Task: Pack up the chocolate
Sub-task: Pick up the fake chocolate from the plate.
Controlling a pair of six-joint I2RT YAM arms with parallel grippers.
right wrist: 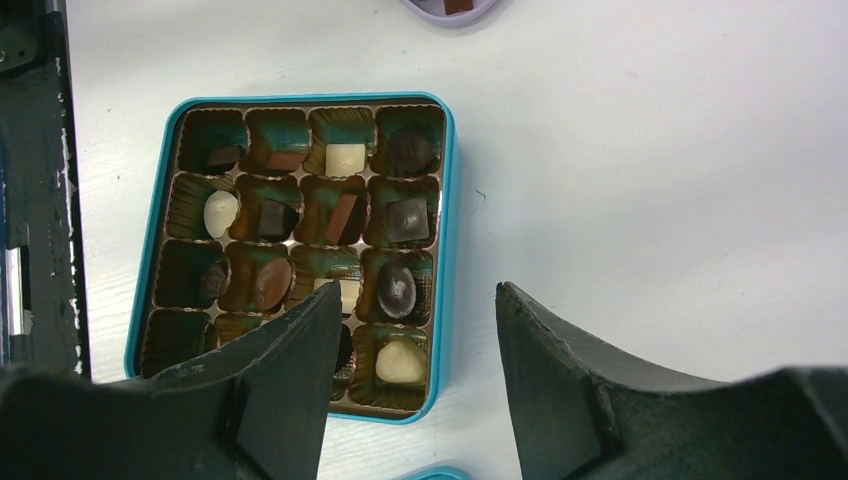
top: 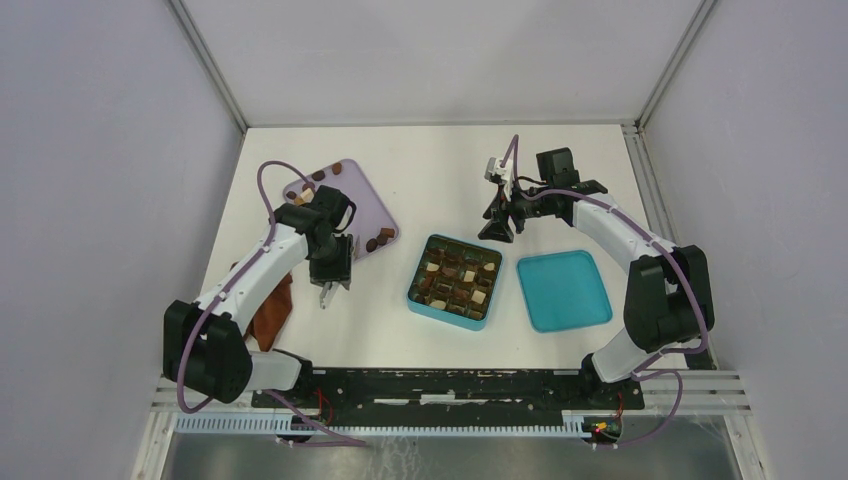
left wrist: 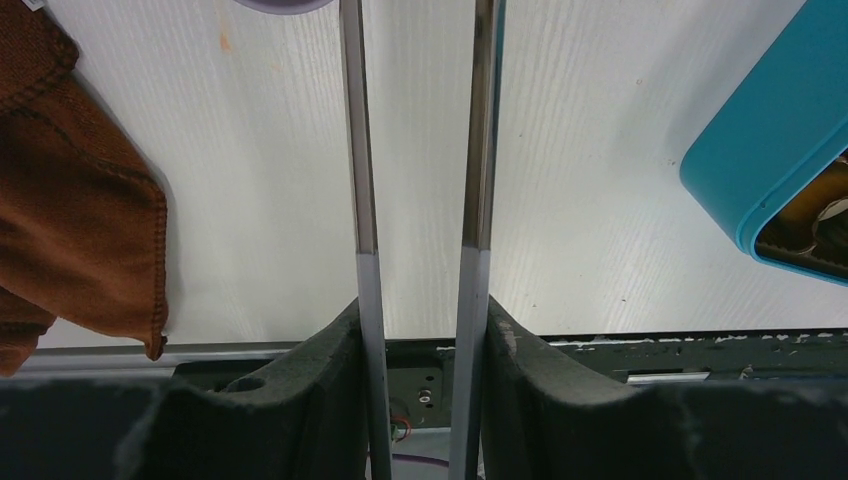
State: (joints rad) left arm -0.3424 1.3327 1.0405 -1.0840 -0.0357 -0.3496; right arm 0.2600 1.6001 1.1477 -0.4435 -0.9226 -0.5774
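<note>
Left claw point(top: 328, 292) holding metal tongs, hangs between tray point(top: 377, 208) and box point(top: 418, 292).

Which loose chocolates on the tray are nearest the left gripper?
The three at the tray's near right corner; the others lie along its far edge, beyond the left gripper.

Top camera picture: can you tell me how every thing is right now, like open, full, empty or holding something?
Teal square box: lid off, most cells filled with chocolates.
Teal lid: lying flat on the table, right of the box.
Lilac tray: a few loose chocolates left on it.
Reddish-brown cloth: crumpled, lying on the table.
Left pincer: slightly open, holding metal tongs.
Right pincer: open, empty, hovering.
</note>
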